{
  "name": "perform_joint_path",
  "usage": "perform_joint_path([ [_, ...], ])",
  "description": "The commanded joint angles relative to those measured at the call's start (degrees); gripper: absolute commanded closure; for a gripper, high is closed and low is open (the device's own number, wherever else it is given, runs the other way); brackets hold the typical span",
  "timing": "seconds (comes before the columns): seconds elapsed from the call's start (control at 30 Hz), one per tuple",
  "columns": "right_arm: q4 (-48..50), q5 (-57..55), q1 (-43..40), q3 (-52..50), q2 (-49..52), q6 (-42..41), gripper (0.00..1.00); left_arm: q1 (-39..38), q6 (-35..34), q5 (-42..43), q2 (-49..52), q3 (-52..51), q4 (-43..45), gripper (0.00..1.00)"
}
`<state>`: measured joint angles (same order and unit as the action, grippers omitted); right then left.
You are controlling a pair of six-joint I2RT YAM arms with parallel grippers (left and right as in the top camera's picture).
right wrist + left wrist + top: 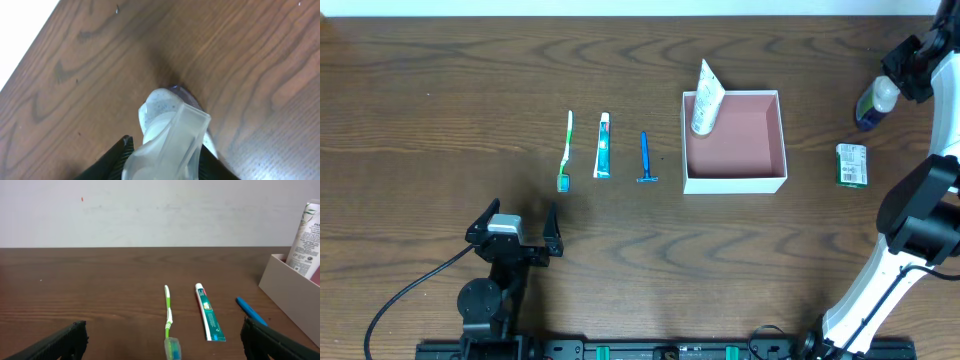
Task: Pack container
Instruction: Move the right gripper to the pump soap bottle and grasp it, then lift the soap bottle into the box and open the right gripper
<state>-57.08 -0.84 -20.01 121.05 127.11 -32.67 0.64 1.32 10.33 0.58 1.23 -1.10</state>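
The right gripper (890,88) is clasping a small clear-capped purple bottle (869,110) at far right, the shallow pink-lined white cardboard container (734,183) lying to its left.

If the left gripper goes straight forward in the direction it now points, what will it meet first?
Probably the green-and-white plastic toothbrush: its head lies about midway between the open fingers of the left gripper. How far away it is stays unclear.

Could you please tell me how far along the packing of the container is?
Done: one white tube leans in a corner of the container. In hand: the right gripper is shut on a small bottle. Left: toothbrush, toothpaste, blue razor and green packet lie outside it; the left gripper is open and empty.
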Motion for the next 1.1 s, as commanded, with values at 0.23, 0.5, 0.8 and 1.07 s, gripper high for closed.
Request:
perform_joint_path([
  [0.23, -5.4, -0.2, 0.9, 9.2, -0.2, 3.9, 0.75, 0.2, 0.1, 0.8, -0.3, -1.0, -1.8, 0.02],
  [0.5, -20.2, 4.9, 4.4, 26.5, -0.2, 9.9, 0.75, 0.2, 0.1, 0.8, -0.3, -1.0, -1.8, 0.02],
  [0.8, -32.2, 11.2, 12.9, 35.7, -0.2, 15.2, 0.75, 0.2, 0.1, 0.8, -0.3, -1.0, -1.8, 0.02],
  [1.07, -34.9, 11.4, 21.2, 35.5, -0.1, 16.9, 0.75, 0.2, 0.1, 0.8, -0.3, -1.0, -1.8, 0.02],
])
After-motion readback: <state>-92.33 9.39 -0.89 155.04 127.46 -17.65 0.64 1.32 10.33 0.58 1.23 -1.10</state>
